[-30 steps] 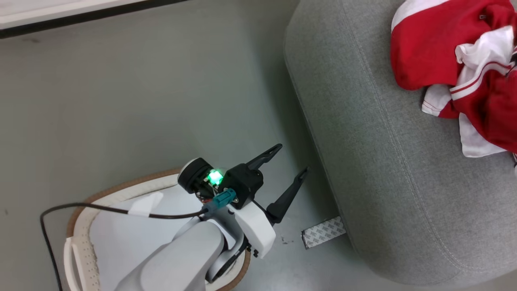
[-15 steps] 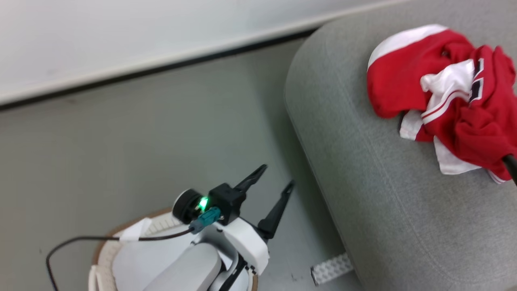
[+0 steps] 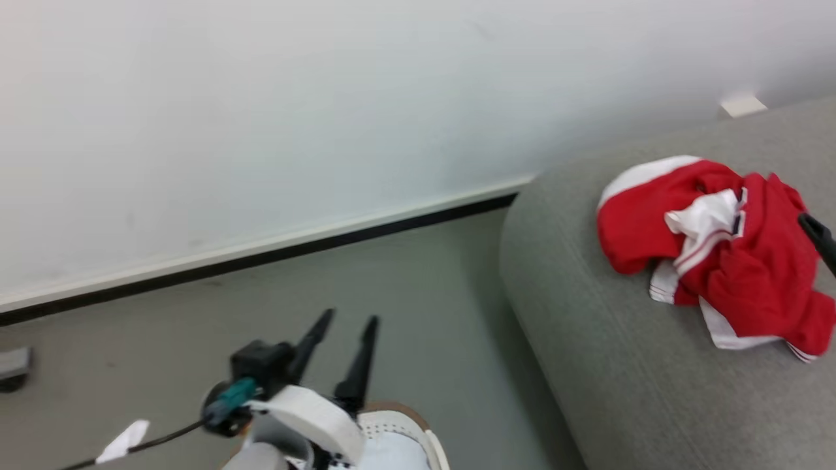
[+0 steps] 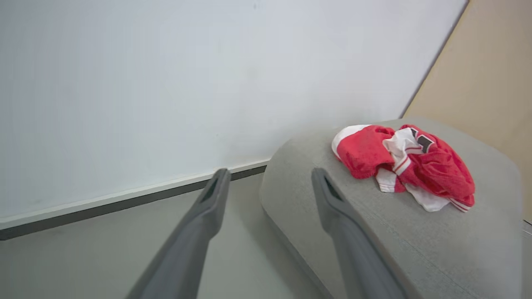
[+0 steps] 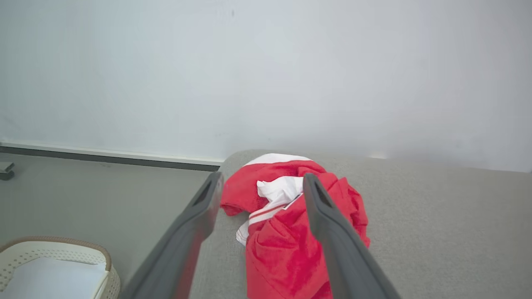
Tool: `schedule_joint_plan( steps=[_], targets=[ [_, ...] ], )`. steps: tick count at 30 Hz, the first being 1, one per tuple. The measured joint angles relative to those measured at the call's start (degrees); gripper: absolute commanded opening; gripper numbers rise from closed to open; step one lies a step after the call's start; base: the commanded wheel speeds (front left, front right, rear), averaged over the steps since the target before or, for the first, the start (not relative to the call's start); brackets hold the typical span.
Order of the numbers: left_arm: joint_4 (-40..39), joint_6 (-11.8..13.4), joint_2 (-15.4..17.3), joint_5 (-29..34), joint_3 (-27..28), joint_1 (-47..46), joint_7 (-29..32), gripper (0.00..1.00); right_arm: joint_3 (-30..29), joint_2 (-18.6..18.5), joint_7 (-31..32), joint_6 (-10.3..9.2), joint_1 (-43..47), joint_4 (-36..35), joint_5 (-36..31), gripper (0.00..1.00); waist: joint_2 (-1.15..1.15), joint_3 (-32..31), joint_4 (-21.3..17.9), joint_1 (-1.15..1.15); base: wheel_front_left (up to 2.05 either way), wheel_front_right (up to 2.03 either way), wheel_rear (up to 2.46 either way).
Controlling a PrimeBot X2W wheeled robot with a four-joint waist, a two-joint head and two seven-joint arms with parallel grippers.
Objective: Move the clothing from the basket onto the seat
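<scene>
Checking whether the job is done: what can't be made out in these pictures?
- Basket inside: in the head view the left arm and bottom edge hide it; in the right wrist view pale cloth covers it.
- Right claw: head view's right edge cuts off all but a fingertip.
- Clothing lettering: crumpled, unreadable.

The clothing (image 3: 757, 287) is red with white patches and thin red-and-white stripes. The seat (image 3: 620, 391) is light grey. The basket (image 5: 54, 251) is white with tiny holes and a brown rim. The cloth (image 5: 50, 278) inside looks pale blue-white, I think. My right gripper (image 5: 261, 182) has dark grey fingers (image 5: 197, 222).
</scene>
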Motion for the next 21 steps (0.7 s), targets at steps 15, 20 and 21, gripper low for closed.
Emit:
schedule_joint_plan(
  steps=[15,20,21],
  targets=[
    [-10.31,6.49,3.45,5.24,15.85,11.07,-0.05,1.0,-19.96,15.97,-15.7,0.0,18.96,-0.24,-10.45,1.0,0.0,-4.81,9.59,0.02,0.0,0.0,0.0],
    [-9.29,4.93,0.54,8.05,19.45,14.45,-0.05,1.0,-34.21,27.57,-15.93,0.0,28.04,-1.97,-22.5,1.0,0.0,-5.13,11.01,0.02,0.0,0.0,0.0],
    [-9.21,4.79,-0.01,9.04,20.22,15.05,-0.05,1.0,-36.5,29.96,-15.93,0.0,30.2,-2.61,-24.29,1.0,0.0,-5.19,11.23,0.02,0.0,0.0,0.0]
  ],
)
